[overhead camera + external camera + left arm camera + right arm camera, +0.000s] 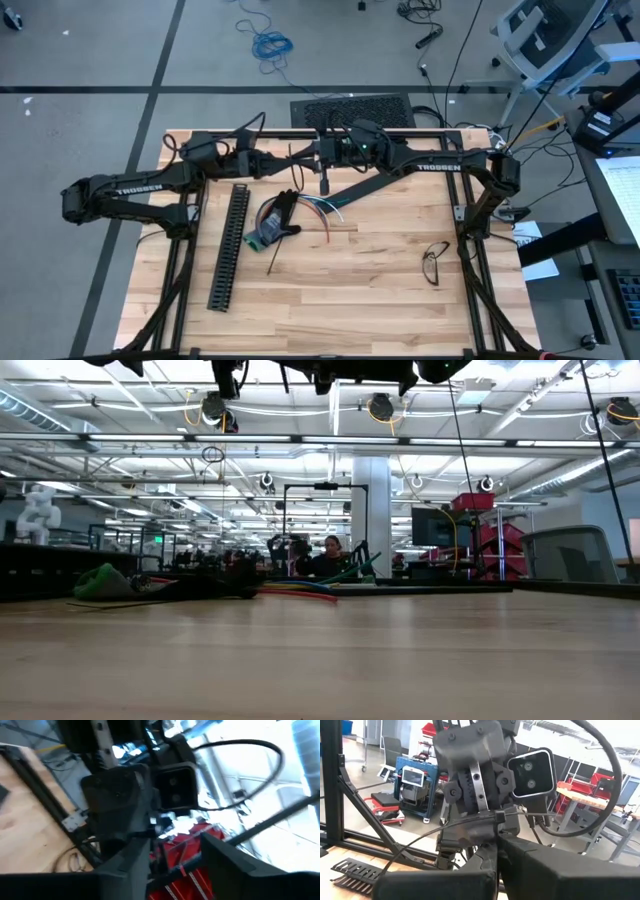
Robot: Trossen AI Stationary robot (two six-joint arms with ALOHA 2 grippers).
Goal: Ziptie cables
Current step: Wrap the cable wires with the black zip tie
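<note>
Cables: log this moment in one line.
cables loose on table | left gripper raised, jaws open | right gripper raised facing it, jaws shut

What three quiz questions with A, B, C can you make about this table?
1. Where are the glasses?
A. on the table's right side
B. on the channel
C. on the floor

2. What colour is the slotted channel?
A. white
B. black
C. yellow

3. What are the cables doing?
A. hanging in the air
B. lying on the table
C. stuffed in the channel

Answers: 1 A, the high view shows them on the wood near the right arm's base. 2 B, it is dark all along. 3 B, they rest on the wood beside the channel, with nothing holding them.
</note>
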